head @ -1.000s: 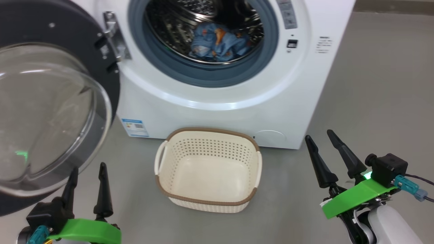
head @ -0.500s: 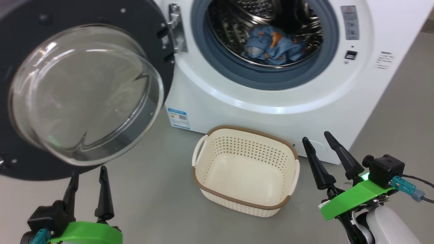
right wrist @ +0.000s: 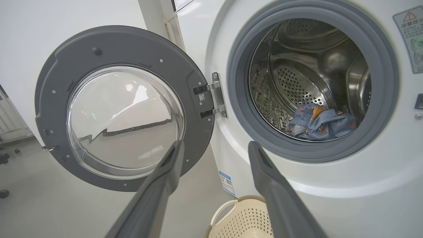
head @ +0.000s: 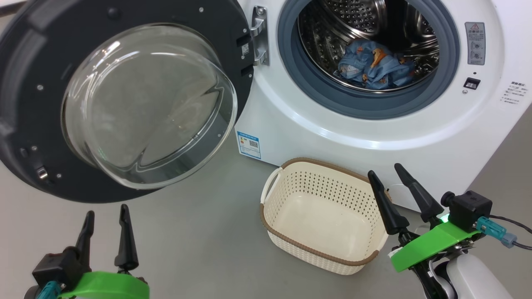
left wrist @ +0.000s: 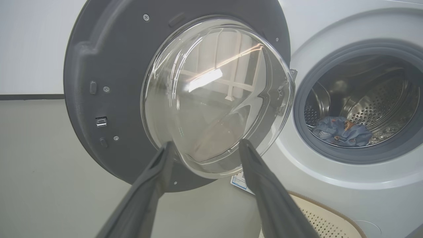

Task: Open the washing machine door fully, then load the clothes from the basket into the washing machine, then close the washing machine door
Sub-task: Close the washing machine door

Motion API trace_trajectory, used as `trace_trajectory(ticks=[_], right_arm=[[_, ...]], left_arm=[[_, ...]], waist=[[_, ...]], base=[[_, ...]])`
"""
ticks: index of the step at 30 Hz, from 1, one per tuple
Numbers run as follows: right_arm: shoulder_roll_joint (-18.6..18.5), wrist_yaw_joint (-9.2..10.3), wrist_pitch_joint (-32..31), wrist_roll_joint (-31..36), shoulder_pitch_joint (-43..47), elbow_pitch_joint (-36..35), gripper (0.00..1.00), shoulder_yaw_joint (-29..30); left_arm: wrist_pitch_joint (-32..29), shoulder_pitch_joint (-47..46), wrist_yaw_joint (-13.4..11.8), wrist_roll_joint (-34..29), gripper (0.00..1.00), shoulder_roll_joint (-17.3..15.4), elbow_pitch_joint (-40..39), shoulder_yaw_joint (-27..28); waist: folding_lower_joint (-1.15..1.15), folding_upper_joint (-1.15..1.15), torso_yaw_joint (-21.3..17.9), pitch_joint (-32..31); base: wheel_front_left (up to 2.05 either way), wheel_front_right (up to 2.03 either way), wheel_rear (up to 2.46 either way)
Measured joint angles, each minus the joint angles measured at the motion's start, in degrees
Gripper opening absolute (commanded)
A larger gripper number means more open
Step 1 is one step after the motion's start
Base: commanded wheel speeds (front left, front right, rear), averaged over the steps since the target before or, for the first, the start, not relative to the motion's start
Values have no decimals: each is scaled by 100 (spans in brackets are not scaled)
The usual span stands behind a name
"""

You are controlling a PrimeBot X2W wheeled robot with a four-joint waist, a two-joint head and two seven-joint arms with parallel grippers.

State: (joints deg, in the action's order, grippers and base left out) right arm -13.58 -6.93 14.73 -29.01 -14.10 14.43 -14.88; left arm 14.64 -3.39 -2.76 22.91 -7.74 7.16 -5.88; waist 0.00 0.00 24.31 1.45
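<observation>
The white washing machine [head: 341, 137] stands with its round door [head: 37, 124] swung wide open to the left, dark grey inner face and clear glass bowl [head: 145, 104] toward me. Light blue printed clothes [head: 374, 64] lie in the steel drum, seen too in the left wrist view as clothes [left wrist: 342, 132] and in the right wrist view as clothes [right wrist: 320, 124]. The cream basket [head: 274, 211] sits on the floor before the machine with nothing in it. My left gripper [head: 106, 216] is open at the lower left, below the door. My right gripper [head: 386, 174] is open beside the basket's right end.
Grey floor [head: 199, 232] stretches between door and basket. A blue label sticker [head: 248, 145] marks the machine's lower front. The door hinge [head: 259, 35] sits left of the grey-blue gasket [head: 316, 93]. A white wall [left wrist: 29, 46] lies behind the door.
The head view has swung to the left: machine, door and basket sit further right in the picture. Both grippers keep their places and stay open.
</observation>
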Motion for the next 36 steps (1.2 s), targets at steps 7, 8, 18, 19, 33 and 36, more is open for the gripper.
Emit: trace_trajectory(ticks=[7, 8, 18, 19, 33, 36], right_arm=[[-1, 0, 0, -24, 0, 8, 100, -63], [-2, 0, 0, -24, 0, 8, 100, -73], [-22, 0, 0, -41, 0, 8, 100, -91], [-22, 0, 0, -43, 0, 9, 100, -90], [-15, 0, 0, -43, 1, 13, 100, -108], [-18, 0, 0, -43, 1, 13, 100, -113]], left_arm=[[0, 26, -1, 0, 100, 12, 0, 1], [0, 38, -1, 0, 100, 12, -1, 7], [0, 95, -2, 0, 100, 14, -46, 37], [0, 95, -4, 0, 100, 14, -64, 38], [-1, 105, 1, 52, 0, -31, -149, 171], [-1, 83, 55, 225, 0, -69, -346, 298]], waist=[[0, 0, 61, -32], [0, 0, 62, -31], [0, 0, 24, -12], [0, 0, 23, -17], [0, 0, -31, -72], [0, 0, -67, -73]], base=[[0, 0, 0], [0, 0, 0], [0, 0, 0], [0, 0, 0], [0, 0, 0], [0, 0, 0]])
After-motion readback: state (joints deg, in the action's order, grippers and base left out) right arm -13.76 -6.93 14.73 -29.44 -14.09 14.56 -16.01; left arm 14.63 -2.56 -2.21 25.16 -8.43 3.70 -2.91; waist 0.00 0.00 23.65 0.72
